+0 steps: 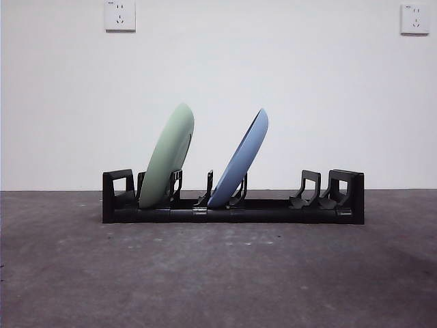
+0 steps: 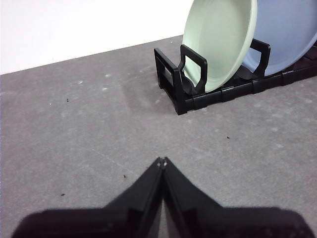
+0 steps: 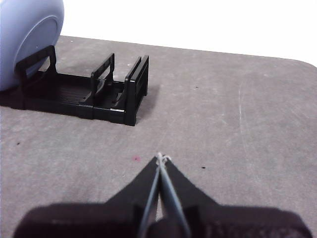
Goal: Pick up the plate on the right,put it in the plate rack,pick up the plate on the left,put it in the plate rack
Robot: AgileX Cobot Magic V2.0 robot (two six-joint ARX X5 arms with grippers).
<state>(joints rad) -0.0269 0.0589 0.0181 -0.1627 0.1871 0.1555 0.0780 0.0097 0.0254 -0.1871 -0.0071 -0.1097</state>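
Resting with both plates racked

Sitting with its jaws pressed together and gripping nothing, the left pincer (image 2: 162, 161) is hovering low over the bare grey surface (image 2: 74, 139), well apart from the near end of the plate rack (image 2: 181, 101). The right pincer (image 3: 160, 157) is doing the same on the other side, its jaws together and empty, pointing past the rack's other blocky end.

Moving outward, the green plate (image 1: 166, 158) is leaning in the slots near one end of the rack, and the blue plate (image 1: 239, 160) is leaning in slots nearer the middle. Both are tilting the same way, with their lower rims tucked between the prongs. The slots at the far end are standing vacant. Two wall sockets (image 1: 120, 15) are showing high on the white wall behind.

Judging from this, both plates are already sitting in the rack, so the placing work is looking complete, and neither arm is showing in the front view. The step in hand seems to be simply staying clear. Doing that well means keeping both pincers low and away from the rack, since a nudge to its end could be rocking the leaning plates out of their slots. Any further retreat is best going straight back, not across the rack.
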